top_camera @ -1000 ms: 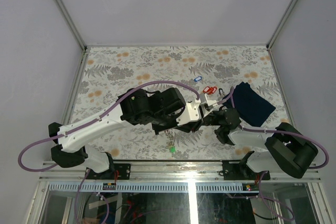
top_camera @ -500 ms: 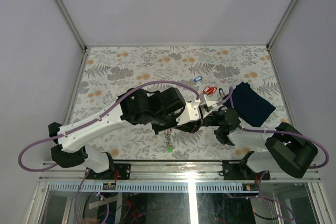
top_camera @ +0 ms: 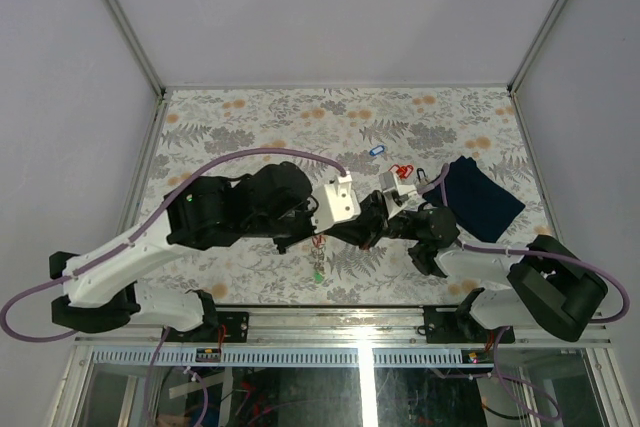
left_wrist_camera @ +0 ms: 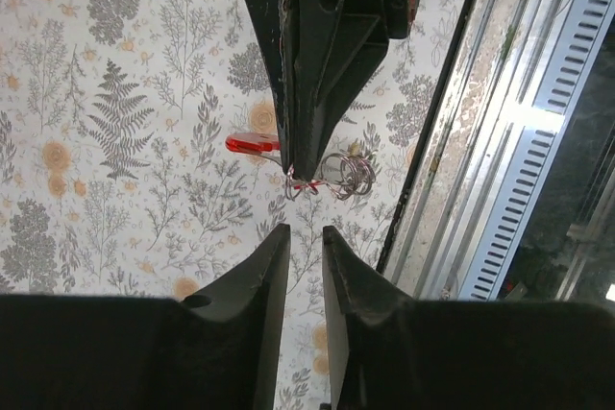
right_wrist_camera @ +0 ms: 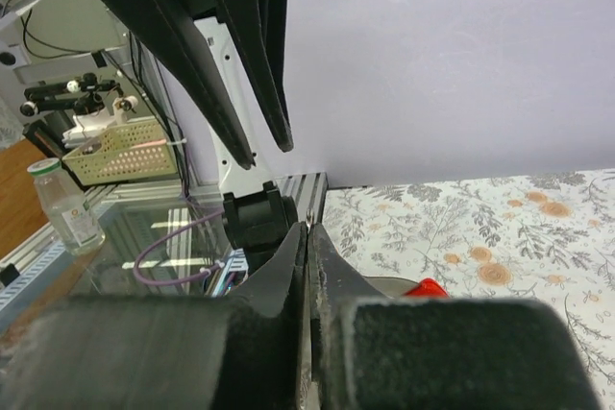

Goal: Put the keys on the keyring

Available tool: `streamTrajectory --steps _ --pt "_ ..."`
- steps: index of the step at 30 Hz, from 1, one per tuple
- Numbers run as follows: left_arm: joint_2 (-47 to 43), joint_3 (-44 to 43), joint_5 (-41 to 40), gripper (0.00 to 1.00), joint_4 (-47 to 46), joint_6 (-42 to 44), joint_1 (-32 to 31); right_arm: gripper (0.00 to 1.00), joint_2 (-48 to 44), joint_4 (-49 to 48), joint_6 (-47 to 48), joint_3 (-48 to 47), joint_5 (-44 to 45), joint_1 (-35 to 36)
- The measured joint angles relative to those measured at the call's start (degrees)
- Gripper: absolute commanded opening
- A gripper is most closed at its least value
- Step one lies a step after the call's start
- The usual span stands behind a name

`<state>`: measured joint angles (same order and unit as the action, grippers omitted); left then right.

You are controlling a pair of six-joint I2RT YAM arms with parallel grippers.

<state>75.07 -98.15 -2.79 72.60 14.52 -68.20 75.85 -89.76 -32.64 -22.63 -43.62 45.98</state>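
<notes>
My right gripper (right_wrist_camera: pixel 306 229) is shut on the wire keyring (left_wrist_camera: pixel 346 174), which it holds in the air over the table's near edge. A red tag (left_wrist_camera: pixel 252 144) shows just beside that ring. In the top view the keyring (top_camera: pixel 320 246) hangs with a green-tagged key (top_camera: pixel 317 275) dangling below it. My left gripper (left_wrist_camera: pixel 306 232) stands just short of the ring, jaws slightly open with nothing between them. A blue-tagged key (top_camera: pixel 376 150) and a red-tagged key (top_camera: pixel 402 171) lie on the table further back.
A dark navy folded cloth (top_camera: pixel 480 197) lies at the right of the floral table (top_camera: pixel 250 122). The metal rail of the table's near edge (left_wrist_camera: pixel 452 170) runs close by the ring. Grey walls enclose the back and sides.
The left arm has risen a little and its jaws have parted slightly. The right jaws have closed. The hanging ring and green tag shifted a little left and up.
</notes>
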Motion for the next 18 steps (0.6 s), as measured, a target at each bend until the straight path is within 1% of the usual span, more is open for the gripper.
streamTrajectory --steps 4,7,12,15,18 --pt "-3.37 2.03 0.07 0.24 -2.91 -0.57 -0.02 0.0 -1.03 0.04 -1.05 -0.81 1.25 -0.02" --pt "-6.05 4.92 0.02 0.26 -6.95 -1.01 -0.02 0.0 -2.1 0.09 -1.46 -1.57 2.25 -0.02" --pt "-14.19 11.93 -0.59 0.27 -17.57 -2.29 -0.02 0.0 -5.09 0.13 -1.44 -2.78 3.21 -0.02" --pt "-20.52 16.72 -1.07 0.27 -25.97 -2.95 -0.02 0.0 -6.95 0.09 -1.42 -4.66 3.72 -0.02" --pt "-26.1 22.14 -1.09 0.31 -35.6 -3.56 -0.02 0.0 -8.76 0.04 -1.42 -6.67 3.87 -0.02"
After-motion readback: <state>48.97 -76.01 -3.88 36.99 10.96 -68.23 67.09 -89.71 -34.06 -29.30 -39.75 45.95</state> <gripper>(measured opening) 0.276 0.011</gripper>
